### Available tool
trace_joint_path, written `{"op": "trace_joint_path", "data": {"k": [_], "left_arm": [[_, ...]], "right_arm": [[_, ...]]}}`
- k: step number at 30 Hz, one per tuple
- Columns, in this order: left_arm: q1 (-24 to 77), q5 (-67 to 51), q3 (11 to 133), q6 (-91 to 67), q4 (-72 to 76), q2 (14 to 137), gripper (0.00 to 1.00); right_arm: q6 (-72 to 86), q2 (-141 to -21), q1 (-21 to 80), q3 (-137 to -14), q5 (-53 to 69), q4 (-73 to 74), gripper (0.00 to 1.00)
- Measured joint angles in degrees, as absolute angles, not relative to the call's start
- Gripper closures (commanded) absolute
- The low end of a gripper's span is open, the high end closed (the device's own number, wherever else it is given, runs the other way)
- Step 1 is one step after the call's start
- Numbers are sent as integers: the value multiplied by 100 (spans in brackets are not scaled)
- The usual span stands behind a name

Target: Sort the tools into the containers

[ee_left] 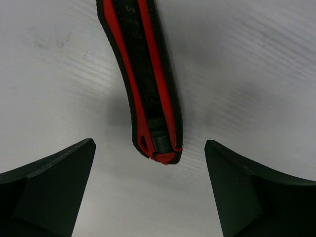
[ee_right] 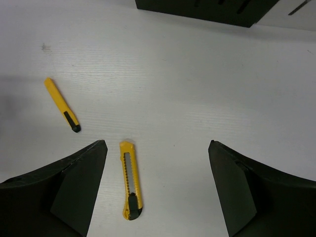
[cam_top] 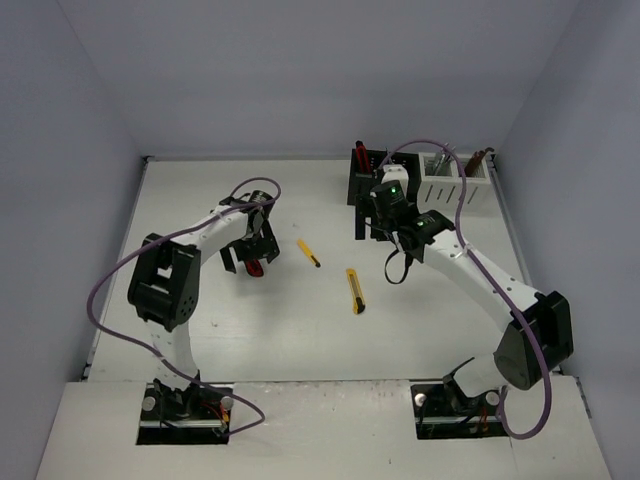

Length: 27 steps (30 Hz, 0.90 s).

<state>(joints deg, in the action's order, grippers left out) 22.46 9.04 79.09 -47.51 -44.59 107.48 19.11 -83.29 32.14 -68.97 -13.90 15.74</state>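
A red-black utility knife (cam_top: 255,268) lies on the table left of centre. My left gripper (cam_top: 250,252) is open just above it. In the left wrist view the knife (ee_left: 150,89) lies along the gap, and its near end sits between the fingertips of the left gripper (ee_left: 149,148) without touching them. Two yellow utility knives lie mid-table, a small one (cam_top: 308,252) and a larger one (cam_top: 355,291). My right gripper (cam_top: 393,262) is open and empty, raised to the right of them. Its wrist view shows the right gripper (ee_right: 157,144), the larger knife (ee_right: 131,180) by the left finger and the small knife (ee_right: 62,111) farther left.
A black box (cam_top: 368,180) at the back holds a red-black knife (cam_top: 360,150); its wall also shows in the right wrist view (ee_right: 207,10). A white box (cam_top: 455,183) beside it holds silver wrenches (cam_top: 440,162) and screwdrivers (cam_top: 478,158). Grey walls enclose the table.
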Motion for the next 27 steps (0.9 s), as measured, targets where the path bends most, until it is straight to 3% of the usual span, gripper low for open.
{"op": "trace_joint_path", "data": {"k": [4, 6, 12, 14, 22, 27], "left_arm": [[2195, 801, 7997, -4823, -4448, 11159, 25], [2162, 797, 8046, -4833, -4373, 11191, 36], [2129, 748, 8011, -4870, -4236, 11230, 88], [2130, 755, 7956, -4856, -4173, 11192, 98], [2358, 796, 7420, -3973, -3979, 10521, 100], [3008, 814, 6945, -2769, -3317, 8990, 100]], "right_arm": [[1916, -8085, 3146, -6603, -1367, 1573, 18], [1930, -7983, 3146, -6509, -1352, 1586, 18], [1938, -7833, 3117, -6444, -1274, 1584, 18], [1940, -7818, 3116, -6442, -1220, 1585, 18], [1959, -7831, 3109, -6697, -318, 1674, 18], [2117, -7916, 3109, -7342, 746, 1679, 19]]}}
